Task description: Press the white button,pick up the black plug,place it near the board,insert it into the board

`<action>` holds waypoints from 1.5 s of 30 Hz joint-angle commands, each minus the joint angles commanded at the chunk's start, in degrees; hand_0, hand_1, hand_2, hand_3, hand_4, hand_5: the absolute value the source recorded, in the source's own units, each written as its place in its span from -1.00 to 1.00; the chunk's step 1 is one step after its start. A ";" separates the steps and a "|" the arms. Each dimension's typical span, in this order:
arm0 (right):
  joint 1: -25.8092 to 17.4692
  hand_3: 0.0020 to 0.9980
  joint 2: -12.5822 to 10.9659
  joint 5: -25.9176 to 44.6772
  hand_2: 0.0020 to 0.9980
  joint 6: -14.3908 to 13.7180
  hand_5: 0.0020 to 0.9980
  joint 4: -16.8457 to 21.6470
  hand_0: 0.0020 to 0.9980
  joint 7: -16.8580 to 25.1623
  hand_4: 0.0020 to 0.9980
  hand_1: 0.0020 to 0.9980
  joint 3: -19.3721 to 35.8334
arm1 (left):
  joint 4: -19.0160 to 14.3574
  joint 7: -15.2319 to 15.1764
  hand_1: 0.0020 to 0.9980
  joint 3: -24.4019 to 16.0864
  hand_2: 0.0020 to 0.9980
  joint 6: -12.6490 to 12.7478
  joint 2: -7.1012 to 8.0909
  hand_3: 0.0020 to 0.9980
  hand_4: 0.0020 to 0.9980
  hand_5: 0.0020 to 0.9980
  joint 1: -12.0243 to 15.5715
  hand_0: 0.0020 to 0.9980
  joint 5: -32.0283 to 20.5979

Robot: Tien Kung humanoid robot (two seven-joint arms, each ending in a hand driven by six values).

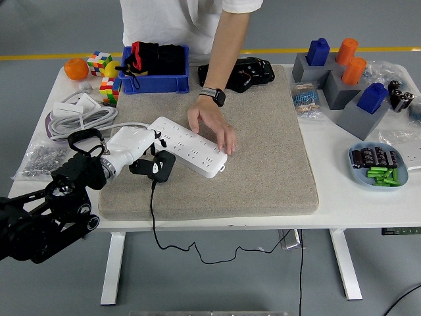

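The plug (160, 164) is being gripped by the left hand (135, 146), fingers clenched on it, over the mat (263, 151) near that mat's left edge. The plug is being held touching or just beside the near-left side of the board (189, 146); whether the pins are seated cannot be told. Its cable (155, 224) is hanging down over the desk's (329, 197) front edge.

The board is lying diagonally on the mat's left half, its own lead running off towards the desk's left edge. It is being steadied at its far-right end by a person's hand (214, 122), fingers spread flat on it, a watch (214, 96) being worn on the wrist. The white button cannot be made out.

The right hand is not being shown.

Along the back-left edge, a blue bin (154, 62), an orange (75, 68) and coloured cubes (105, 69) are sitting. A coiled white cable (79, 118) and a bag of screws (39, 161) are lying at the left edge. Grey blocks with blue and orange pegs (342, 72) are standing at the back-right corner, and a blue dish (376, 164) of small parts is sitting near the right edge.
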 joint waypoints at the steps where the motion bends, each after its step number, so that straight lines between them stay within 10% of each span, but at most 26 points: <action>1: -0.03 0.10 -0.02 0.01 0.09 0.00 -0.27 0.00 0.14 0.00 0.29 0.06 -0.03 | 0.32 0.40 -0.16 -0.52 -0.07 -0.28 0.25 0.24 0.11 -1.00 0.08 -0.59 0.20; 11: -0.16 0.11 0.08 -0.11 0.09 0.00 -0.27 0.03 0.14 -0.01 0.29 0.06 0.39 | -1.58 1.97 0.08 -5.82 0.08 0.38 1.31 0.30 0.25 -1.00 2.11 -0.35 -1.82; 12: -0.16 0.11 0.08 -0.12 0.09 0.00 -0.27 0.04 0.14 0.00 0.29 0.06 0.42 | -2.00 2.08 0.58 -6.23 0.52 0.67 1.36 0.61 0.86 -0.46 2.37 0.39 -2.26; 17: -0.19 0.11 0.06 -0.19 0.09 -0.01 -0.27 0.07 0.14 0.01 0.29 0.06 0.52 | -5.99 4.60 0.58 -9.21 0.52 3.06 1.17 0.61 0.86 -0.46 4.94 0.39 -8.00; 18: -0.21 0.11 0.08 -0.20 0.09 -0.01 -0.27 0.07 0.14 0.01 0.29 0.06 0.53 | -6.74 5.47 0.71 -9.77 0.72 3.54 0.97 0.75 0.96 0.13 5.55 0.55 -9.53; 23: -0.34 0.11 0.16 -0.24 0.09 0.00 -0.27 0.01 0.14 -0.02 0.29 0.06 0.52 | -9.65 8.86 0.71 -12.30 0.72 6.41 -0.81 0.75 0.96 0.13 8.55 0.55 -15.58; 24: -0.37 0.11 0.15 -0.25 0.09 -0.01 -0.27 0.02 0.14 -0.02 0.29 0.06 0.49 | -10.15 9.89 0.86 -12.68 0.93 6.91 -1.32 0.96 1.00 0.89 9.17 0.72 -15.50; 41: -0.25 0.11 0.15 -0.26 0.09 -0.08 -0.27 0.04 0.14 0.05 0.29 0.06 0.40 | -11.41 20.17 0.85 -11.78 0.91 5.27 -4.99 0.96 1.00 0.75 12.28 0.70 -6.48; 42: -0.23 0.11 0.14 -0.23 0.09 -0.07 -0.27 0.03 0.14 0.03 0.29 0.06 0.34 | -11.28 20.64 0.82 -11.61 0.87 4.80 -4.86 0.91 1.00 0.28 12.25 0.66 -5.81; 45: -0.20 0.11 0.10 -0.21 0.09 -0.08 -0.27 0.03 0.14 0.04 0.29 0.06 0.23 | -10.93 21.78 0.82 -11.18 0.87 3.64 -4.60 0.91 1.00 0.28 12.12 0.66 -4.15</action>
